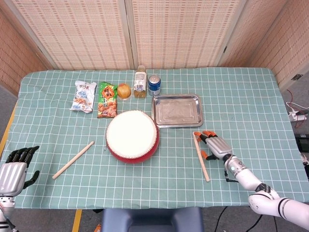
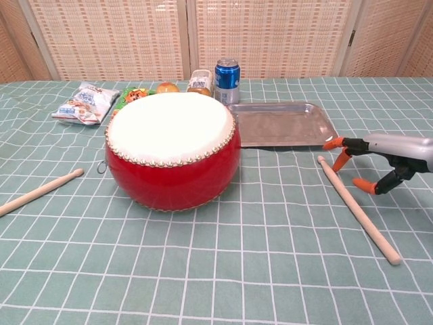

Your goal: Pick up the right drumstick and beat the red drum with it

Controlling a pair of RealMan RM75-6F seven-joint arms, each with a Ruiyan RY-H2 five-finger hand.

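Right hand (image 1: 216,146), fingers apart and holding nothing, is hovering beside the right drumstick (image 1: 201,156), right of the red drum (image 1: 132,136)

A red drum (image 1: 132,137) with a white skin sits on the green, white-gridded worktop (image 1: 241,96), beside pale wooden drumsticks (image 1: 201,156), a silver tray (image 1: 176,110), and orange-tipped fingers (image 1: 208,133).

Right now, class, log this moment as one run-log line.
phase: reach | right hand: open, at right drumstick, no grip | left hand: idle, table edge | red drum: unstruck
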